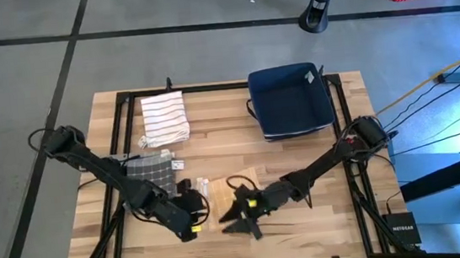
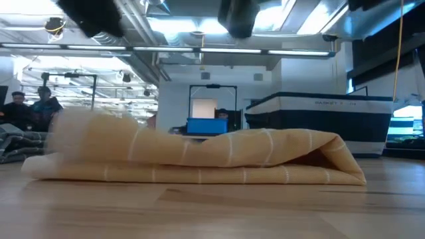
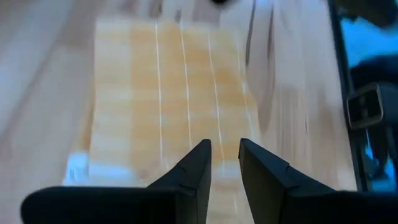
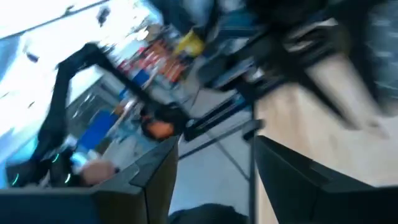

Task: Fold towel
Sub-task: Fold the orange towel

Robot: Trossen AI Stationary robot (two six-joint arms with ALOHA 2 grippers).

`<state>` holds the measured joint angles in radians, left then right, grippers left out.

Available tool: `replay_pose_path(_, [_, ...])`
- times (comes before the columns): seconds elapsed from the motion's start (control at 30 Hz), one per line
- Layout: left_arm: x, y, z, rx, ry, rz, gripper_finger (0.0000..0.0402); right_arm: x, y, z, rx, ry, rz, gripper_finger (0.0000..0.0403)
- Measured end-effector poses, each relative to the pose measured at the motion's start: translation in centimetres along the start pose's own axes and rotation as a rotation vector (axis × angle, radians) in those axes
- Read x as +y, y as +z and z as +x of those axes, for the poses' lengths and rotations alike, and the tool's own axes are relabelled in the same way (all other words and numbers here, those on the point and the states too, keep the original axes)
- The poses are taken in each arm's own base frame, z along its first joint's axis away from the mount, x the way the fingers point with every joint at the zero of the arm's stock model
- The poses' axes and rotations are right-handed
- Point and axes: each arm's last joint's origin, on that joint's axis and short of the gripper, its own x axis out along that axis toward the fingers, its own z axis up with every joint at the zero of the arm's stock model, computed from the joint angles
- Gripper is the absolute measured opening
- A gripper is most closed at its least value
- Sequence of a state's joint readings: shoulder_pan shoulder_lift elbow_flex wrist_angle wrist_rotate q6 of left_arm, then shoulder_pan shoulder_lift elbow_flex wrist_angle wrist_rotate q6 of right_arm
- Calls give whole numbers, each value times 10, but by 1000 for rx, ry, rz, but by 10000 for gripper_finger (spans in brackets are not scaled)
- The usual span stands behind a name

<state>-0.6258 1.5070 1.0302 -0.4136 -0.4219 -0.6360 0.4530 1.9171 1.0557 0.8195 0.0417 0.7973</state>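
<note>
I am finishing a fold: right claw (image 1: 240, 215) standing apart, left claw (image 3: 225, 163) nearly together over the yellow towel (image 2: 199, 159), flattening next.

In the low view, the yellow towel's (image 2: 199, 159) left end dissolves into blur. Overhead, the right arm covers part of it. The right tool (image 4: 214, 180) points at a smeared, unreadable room.

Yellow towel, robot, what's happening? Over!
Left gripper open a crack, empty, over yellow towel. Right gripper open, empty. Towel folded over on table. Nothing blocking.
</note>
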Motion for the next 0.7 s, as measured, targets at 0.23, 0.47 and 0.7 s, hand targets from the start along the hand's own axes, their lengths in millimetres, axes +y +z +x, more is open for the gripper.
replay_pose_path(0.23, [1, 11, 21, -156, 26, 1, 76, -14, -25, -5, 238, -167, -109, 216])
replay_pose_path(0.47, [11, -15, 72, 15, 83, 41, 76, -33, -42, -19, 293, -558, -333, 216])
replay_pose_path(0.7, [33, -43, 77, 285, 278, 43, 76, -55, -59, -25, 416, -705, -388, 216])
